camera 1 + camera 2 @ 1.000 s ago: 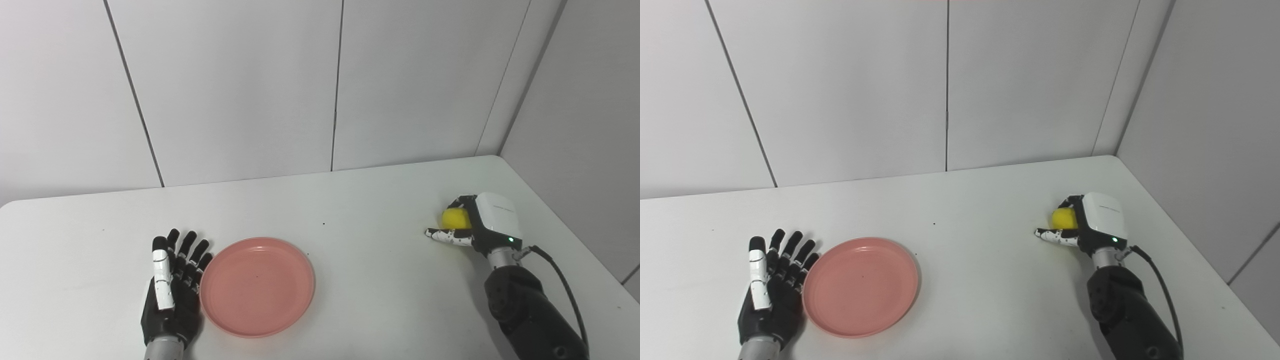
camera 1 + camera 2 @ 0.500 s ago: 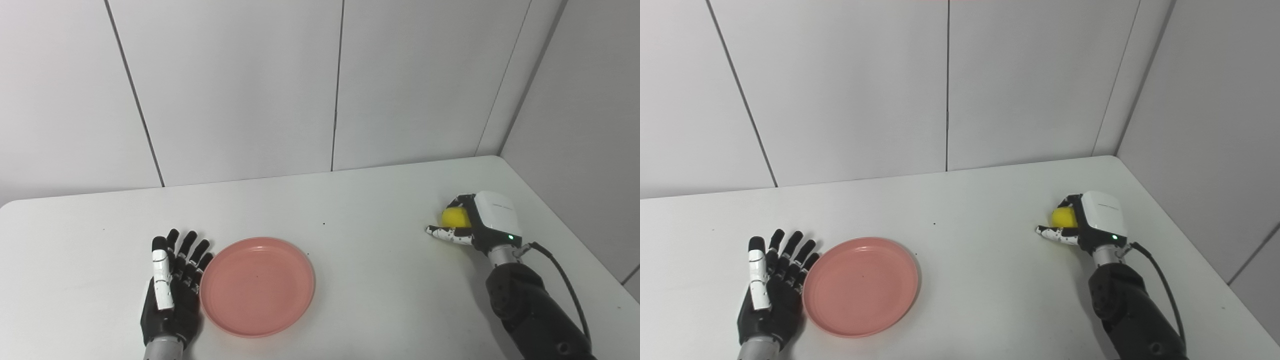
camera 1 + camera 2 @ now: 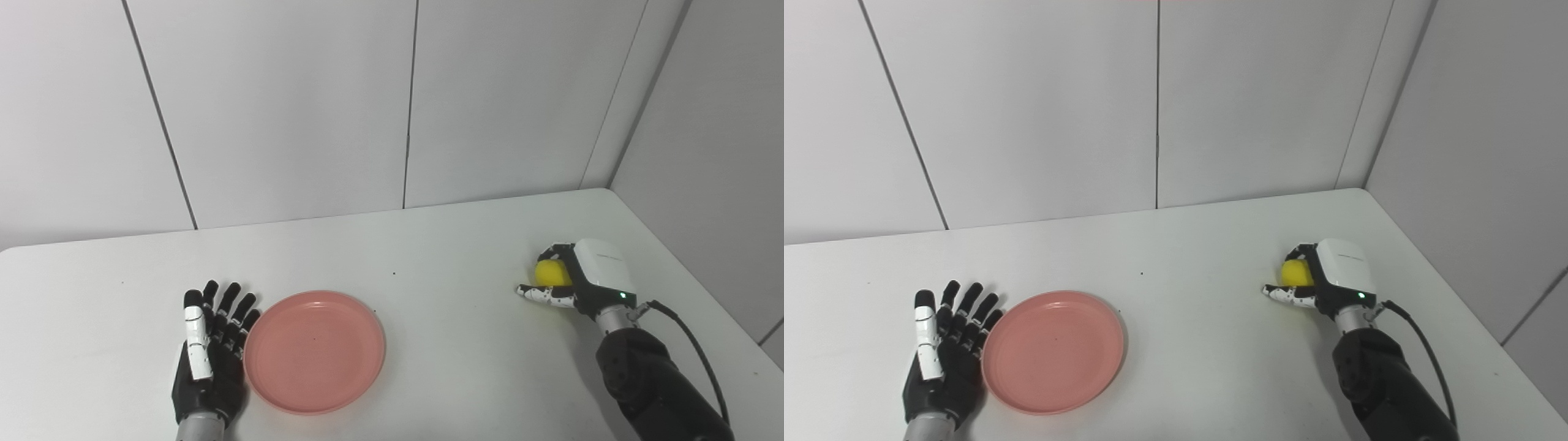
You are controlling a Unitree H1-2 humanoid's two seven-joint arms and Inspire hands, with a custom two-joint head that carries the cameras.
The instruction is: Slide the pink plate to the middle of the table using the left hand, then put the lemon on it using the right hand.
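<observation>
At the left of the white table [image 3: 465,380], the left hand [image 3: 208,352], black with a white thumb segment, lies flat near the table's front edge. Its fingers [image 3: 236,312] are stretched out and slightly fanned, pointing away from the robot toward the back wall, and it holds nothing. The side of the hand sits right against the left rim of the round, shallow pink plastic plate [image 3: 315,351]; from these views contact looks likely, but a thin gap cannot be ruled out. The plate lies flat on the table, left of the table's middle and toward the front, with nothing on it.

A wide stretch of bare tabletop separates the plate from the right side. There, near the right edge and further back than the plate, the right hand [image 3: 572,282], black with a white back shell and a small green light, is curled around the small yellow lemon [image 3: 551,272]. Its fingers wrap over the far side of the fruit, and the speckled white thumb [image 3: 542,294] lies extended beneath it, low by the table. Whether the lemon rests on the surface or is lifted just clear of it cannot be told.
</observation>
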